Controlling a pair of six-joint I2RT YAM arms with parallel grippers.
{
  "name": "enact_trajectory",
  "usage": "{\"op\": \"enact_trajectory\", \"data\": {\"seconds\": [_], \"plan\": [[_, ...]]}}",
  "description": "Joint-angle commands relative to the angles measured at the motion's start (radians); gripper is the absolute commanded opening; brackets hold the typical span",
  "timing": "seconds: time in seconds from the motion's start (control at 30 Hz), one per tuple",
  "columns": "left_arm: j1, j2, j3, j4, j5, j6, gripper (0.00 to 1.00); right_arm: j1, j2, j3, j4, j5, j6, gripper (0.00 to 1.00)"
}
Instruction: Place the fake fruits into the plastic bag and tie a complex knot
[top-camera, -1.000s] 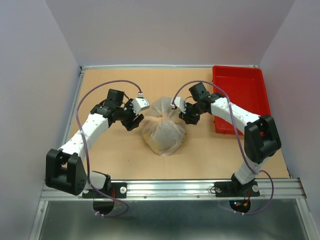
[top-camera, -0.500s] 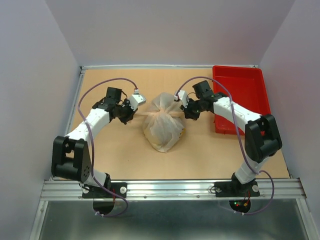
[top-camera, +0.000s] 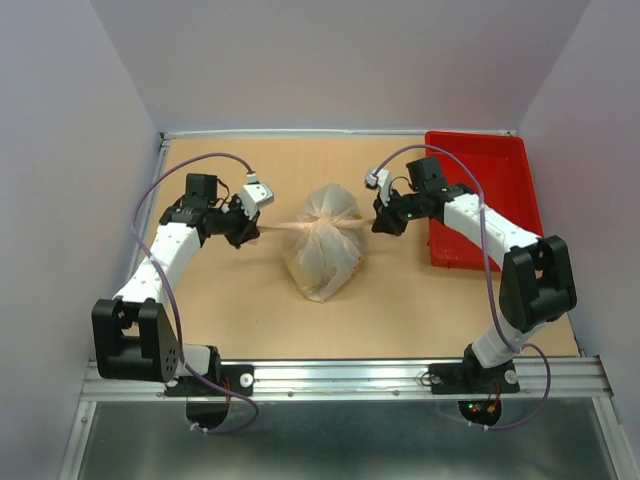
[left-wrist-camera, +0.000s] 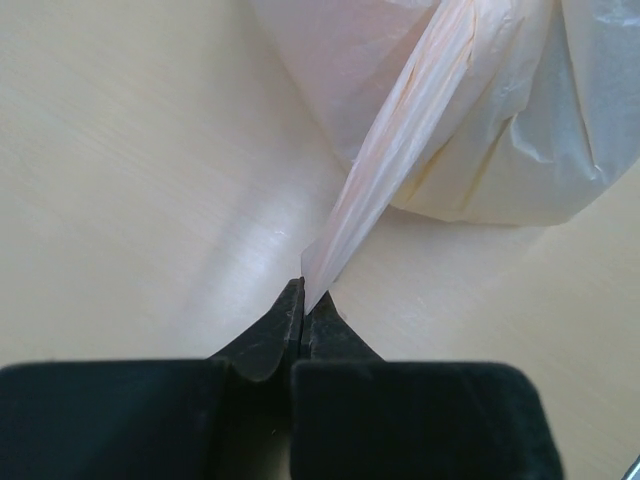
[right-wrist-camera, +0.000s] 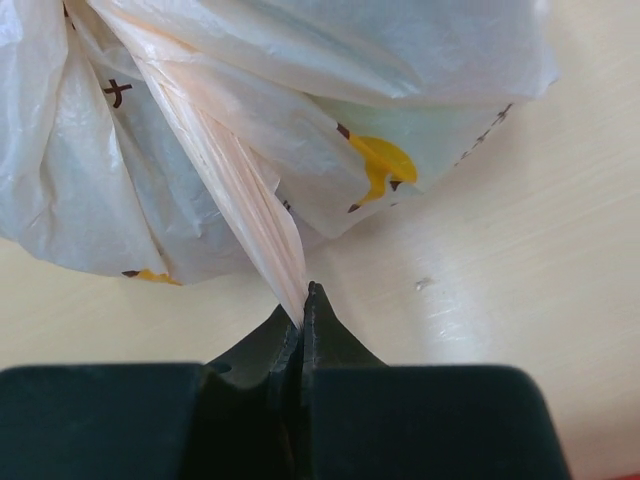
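Left wrist view is showing the left claw (left-wrist-camera: 303, 302) squeezing shut on the tip of one thin handle end (left-wrist-camera: 395, 160). That end is stretching tight up to the plastic bag (left-wrist-camera: 520, 110). Right wrist view is showing the right claw (right-wrist-camera: 304, 300) pinching shut on the other handle end (right-wrist-camera: 235, 180) in the same way.

A second ago both claws were standing apart, right beside the bag. Now they are clamping on the ends and pulling away from each other. The left one is going left and the right one is going toward the red tray (top-camera: 480, 180). From above, the two ends are making one straight line through the knot (top-camera: 335, 222).

The bag is sitting in the middle of the tabletop (top-camera: 240, 310), looking thinner and taller than before. The fake fruits are probably inside, but the plastic is too cloudy for me to be sure.

I think this pull is making the knot snug. Filling the bag looks done, and the tying is getting near its end, though a fancy knot may be needing one more loop.
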Motion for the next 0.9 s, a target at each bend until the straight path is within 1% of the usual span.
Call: {"op": "enact_trajectory", "data": {"seconds": [0.0, 0.1, 0.23, 0.27, 0.37, 0.4, 0.5, 0.57, 0.67, 0.7, 0.77, 0.8, 0.83, 0.87], "plan": [[0.160, 0.008, 0.124, -0.096, -0.259, 0.045, 0.00, -0.198, 0.008, 0.098, -0.110, 0.272, -0.014, 0.00], [0.203, 0.037, 0.161, -0.091, -0.253, 0.079, 0.00, -0.238, 0.053, 0.120, -0.132, 0.272, -0.055, 0.00], [0.220, 0.068, 0.226, -0.146, -0.185, 0.073, 0.00, -0.234, 0.039, 0.164, -0.178, 0.173, -0.012, 0.00], [0.220, 0.065, 0.223, -0.143, -0.176, 0.070, 0.00, -0.231, 0.039, 0.155, -0.189, 0.171, -0.012, 0.00], [0.218, 0.076, 0.156, -0.065, -0.182, 0.043, 0.00, -0.230, 0.085, 0.110, -0.169, 0.175, -0.034, 0.00], [0.217, 0.105, 0.117, -0.026, -0.202, 0.038, 0.00, -0.230, 0.126, 0.087, -0.148, 0.188, -0.035, 0.00], [0.218, 0.180, 0.074, 0.039, -0.249, 0.024, 0.00, -0.230, 0.197, 0.076, -0.104, 0.217, -0.047, 0.00], [0.218, 0.212, 0.074, 0.062, -0.242, 0.001, 0.00, -0.230, 0.219, 0.094, -0.090, 0.215, -0.046, 0.01], [0.218, 0.266, 0.125, 0.070, -0.184, -0.052, 0.00, -0.232, 0.246, 0.161, -0.093, 0.205, -0.018, 0.00], [0.217, 0.274, 0.154, 0.068, -0.156, -0.089, 0.04, -0.232, 0.239, 0.172, -0.096, 0.197, -0.012, 0.00], [0.217, 0.268, 0.178, 0.056, -0.127, -0.108, 0.07, -0.230, 0.226, 0.197, -0.102, 0.186, 0.006, 0.02], [0.217, 0.252, 0.187, 0.047, -0.106, -0.112, 0.15, -0.232, 0.208, 0.203, -0.109, 0.179, 0.021, 0.04], [0.215, 0.243, 0.203, 0.035, -0.098, -0.114, 0.20, -0.232, 0.194, 0.211, -0.119, 0.163, 0.026, 0.06], [0.214, 0.231, 0.212, 0.024, -0.089, -0.115, 0.31, -0.232, 0.180, 0.226, -0.142, 0.131, 0.032, 0.19]]}}
